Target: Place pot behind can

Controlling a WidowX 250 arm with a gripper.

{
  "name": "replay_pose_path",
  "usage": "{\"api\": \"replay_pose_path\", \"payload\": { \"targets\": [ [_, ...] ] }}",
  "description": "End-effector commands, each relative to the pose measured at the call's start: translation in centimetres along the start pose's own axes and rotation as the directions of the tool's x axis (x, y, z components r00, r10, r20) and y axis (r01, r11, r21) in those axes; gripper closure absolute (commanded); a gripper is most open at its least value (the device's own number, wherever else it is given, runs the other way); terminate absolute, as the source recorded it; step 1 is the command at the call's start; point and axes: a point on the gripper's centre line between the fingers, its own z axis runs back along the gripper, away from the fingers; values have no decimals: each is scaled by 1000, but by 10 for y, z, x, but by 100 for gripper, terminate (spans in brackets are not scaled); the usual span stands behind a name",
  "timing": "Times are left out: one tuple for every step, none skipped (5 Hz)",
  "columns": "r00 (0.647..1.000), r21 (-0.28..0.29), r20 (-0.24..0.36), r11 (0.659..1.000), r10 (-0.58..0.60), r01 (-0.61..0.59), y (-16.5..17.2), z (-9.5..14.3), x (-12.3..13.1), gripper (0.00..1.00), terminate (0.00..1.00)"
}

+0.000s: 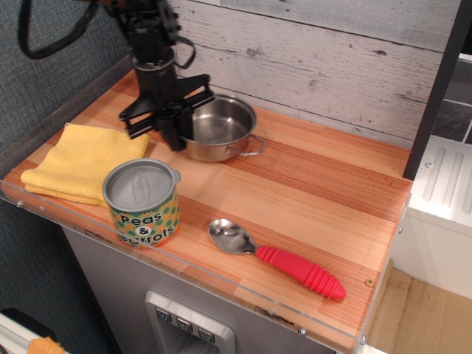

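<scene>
Pot [219,127] sits on the desk [310,192] near the back wall, behind the can [141,202] and a bit off to its right. One view only, from the front and above.

Gripper [177,125] is at the pot's left rim, fingers pointing down. It looks clamped on the rim, but the near finger hides the contact, so I can't tell if it's gripping or slightly loose.

Can stands upright at the front edge, well apart from the pot. Yellow cloth [77,161] lies left of the can; red-handled spoon [276,258] lies to the right, out of the way.

My read: placement is nearly done, pot base looks flat on the wood. To finish well:
- nudge the pot slightly left if a cleaner line-up behind the can is wanted
- confirm the base is fully down before letting go
- open wide enough to clear the rim, then lift straight up so the wire handle doesn't snag
- keep off the cloth edge
</scene>
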Motion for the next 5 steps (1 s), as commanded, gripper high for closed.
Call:
{"api": "replay_pose_path", "payload": {
  "targets": [
    [991, 19, 134, 1000, -25, 23, -8, 49, 7, 0, 0],
    [986, 23, 142, 996, -85, 83, -18, 68, 5, 0, 0],
    [947, 100, 134, 955, -292, 281, -30, 91, -9, 0, 0],
    [901, 93, 126, 909, -416, 407, -43, 100, -37, 0, 0],
    [843, 76, 129, 853, -522, 516, -66, 104, -68, 0, 0]
  ]
}}
